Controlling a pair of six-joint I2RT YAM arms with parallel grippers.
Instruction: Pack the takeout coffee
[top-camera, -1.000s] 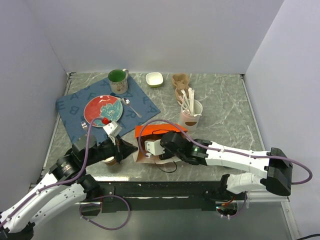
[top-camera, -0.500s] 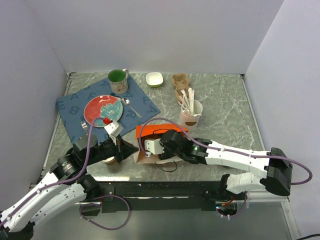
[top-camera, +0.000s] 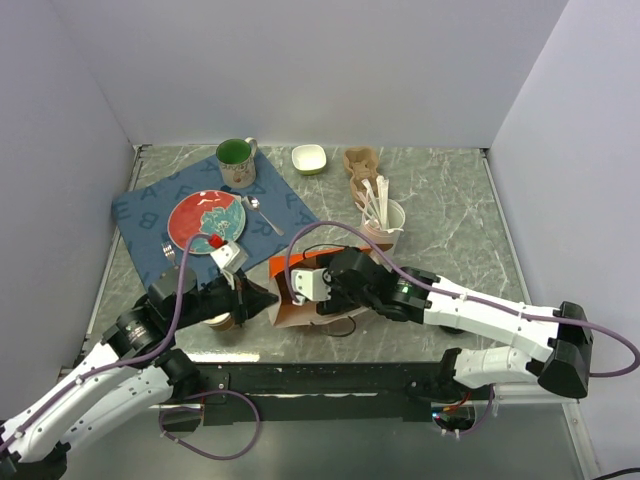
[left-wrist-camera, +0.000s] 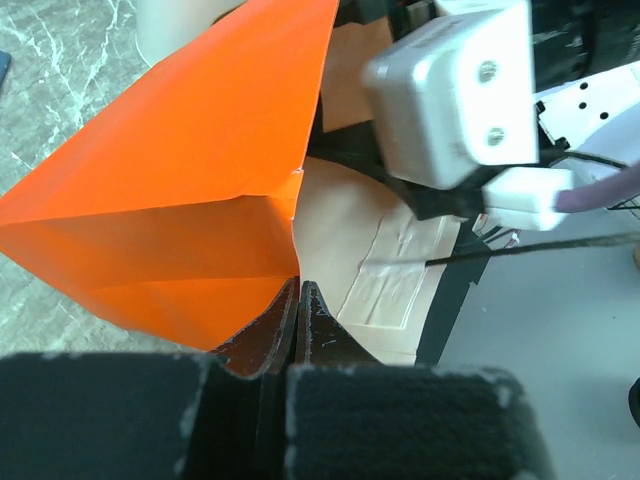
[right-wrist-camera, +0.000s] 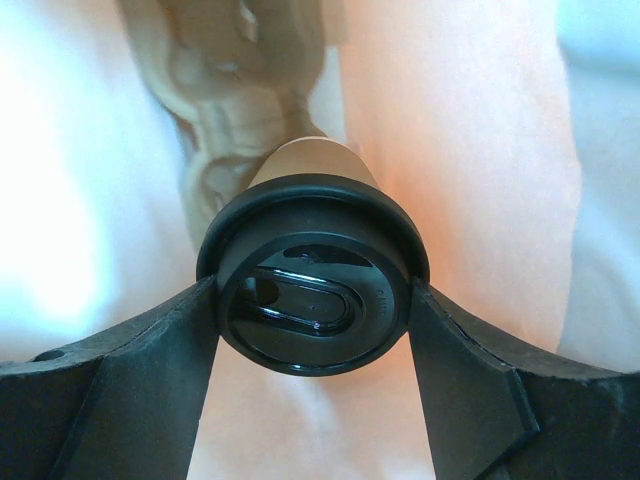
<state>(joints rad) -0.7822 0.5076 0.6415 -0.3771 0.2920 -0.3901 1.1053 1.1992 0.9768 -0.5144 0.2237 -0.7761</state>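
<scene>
From above, we see the right arm has moved a little in the last second. Its wrist now sits higher in the frame, and the purple cable over it loops up taller. More of the arm covers the orange paper bag with the tan inside (top-camera: 288, 312), so we see less of the bag's orange top than before. The left arm has hardly moved at all.

The left gripper (left-wrist-camera: 300, 305) is pinched tight on the edge of the bag's mouth, low in the middle of its own view. It is holding the bag open and steady.

The right gripper (right-wrist-camera: 312, 322) is reaching into the bag. Its two black fingers (right-wrist-camera: 160, 370) stand wide apart, one pressed on each side of the small brown paper cup with the round black plastic lid (right-wrist-camera: 312, 290). So the cup is held firmly between them. It sits in the middle of the right wrist view, with glowing tan and orange paper all around it. From above we cannot see the cup, because the arm and the bag hide it.

We think this small move means the cup is going into the bag, but the job is not done yet. The cup is still held, and we cannot tell if it touches the bottom.

A second tan paper cup with no lid (top-camera: 218, 322) peeks out under the left arm, at the lower left. It is not the one we are packing.
</scene>
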